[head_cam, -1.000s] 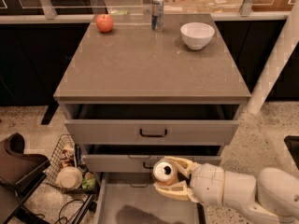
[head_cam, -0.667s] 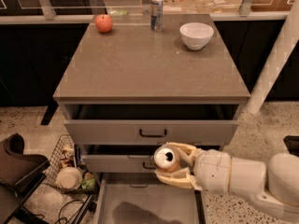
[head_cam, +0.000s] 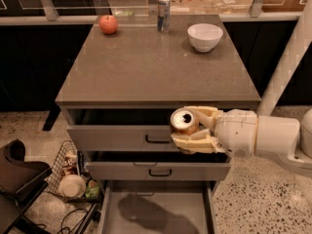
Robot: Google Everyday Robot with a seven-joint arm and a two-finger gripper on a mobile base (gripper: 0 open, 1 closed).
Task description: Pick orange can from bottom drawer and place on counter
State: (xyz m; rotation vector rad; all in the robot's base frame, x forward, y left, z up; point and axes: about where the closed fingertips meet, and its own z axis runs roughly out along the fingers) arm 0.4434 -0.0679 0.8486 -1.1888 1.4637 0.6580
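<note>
Gripper (head_cam: 188, 128) clamped on orange can (head_cam: 184, 121) | level with upper drawers (head_cam: 117, 138) | bottom drawer (head_cam: 195, 214) open

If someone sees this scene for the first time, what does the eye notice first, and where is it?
First, the white gripper, shut on the orange can in front of the upper drawers, just under the counter edge. Then the bottom drawer, pulled open below it. Toward the counter's far edge stand a red apple, a slim can and a white bowl.

A pale speckled terrazzo floor (head_cam: 253, 199) meets dark wall panels (head_cam: 29, 67); a white slanted post (head_cam: 286, 67) stands right; the gripper (head_cam: 183, 126) hangs centre-right.
</note>
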